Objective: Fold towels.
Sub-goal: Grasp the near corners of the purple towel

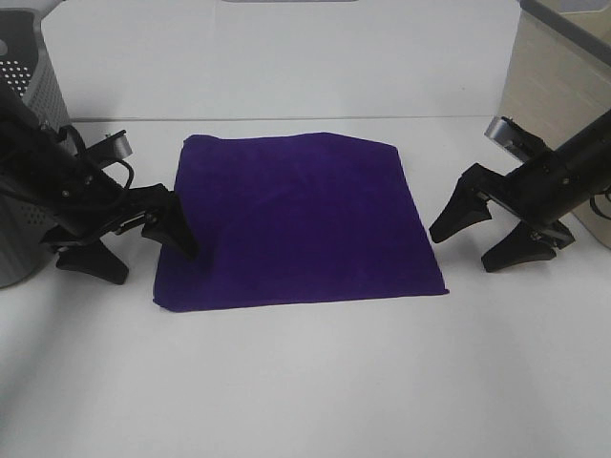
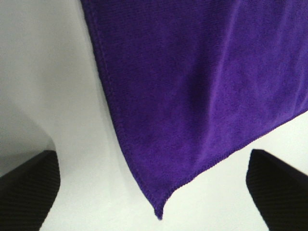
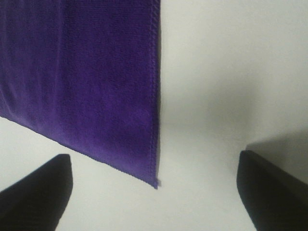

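Our left end effector and right end effector are open and empty. The towel lies flat between them, nearer the left one.

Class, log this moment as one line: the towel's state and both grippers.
task: fold towels | towel: flat on table, unfolded | left gripper: open, at towel's left edge | right gripper: open, right of towel, apart

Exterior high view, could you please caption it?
Purple towel flat on table, open left gripper and right gripper flanking it.
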Controlling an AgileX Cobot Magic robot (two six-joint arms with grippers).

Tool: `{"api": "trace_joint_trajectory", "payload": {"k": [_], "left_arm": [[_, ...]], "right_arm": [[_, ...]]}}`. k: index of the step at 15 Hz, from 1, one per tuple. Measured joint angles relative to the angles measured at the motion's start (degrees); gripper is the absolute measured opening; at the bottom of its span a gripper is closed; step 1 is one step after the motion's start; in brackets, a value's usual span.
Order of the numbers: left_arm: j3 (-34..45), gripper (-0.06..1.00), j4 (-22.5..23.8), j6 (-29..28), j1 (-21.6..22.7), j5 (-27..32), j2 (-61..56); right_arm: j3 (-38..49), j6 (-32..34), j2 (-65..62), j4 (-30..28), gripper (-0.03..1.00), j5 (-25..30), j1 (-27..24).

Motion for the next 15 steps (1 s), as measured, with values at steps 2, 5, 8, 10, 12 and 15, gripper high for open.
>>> {"api": "trace_joint_trajectory", "payload": {"k": [2,5,8,10,12,15], "left_arm": [[-0.1,0.99,0.0,0.0,0.0,0.1,0.1],[-0.1,0.99,0.0,0.0,0.0,0.1,0.1],[-0.1,0.99,0.0,0.0,0.0,0.1,0.1],[-0.1,0.99,-0.1,0.0,-0.1,0.2,0.1],[-0.1,0.99,-0.1,0.0,-0.1,0.2,0.1],[-0.1,0.99,-0.1,0.0,-0.1,0.2,0.1]], "right_arm": [[0.0,0.0,0.1,0.3,0.91,-0.2,0.0],[0.0,0.0,0.1,0.3,0.91,-0.2,0.0],[0.0,0.0,0.1,0.3,0.91,-0.2,0.0],[0.0,0.1,0.1,0.3,0.91,-0.2,0.0],[0.0,0.1,0.1,0.3,0.91,-0.2,0.0],[0.0,0.2,0.1,0.3,0.90,-0.4,0.0]]}}
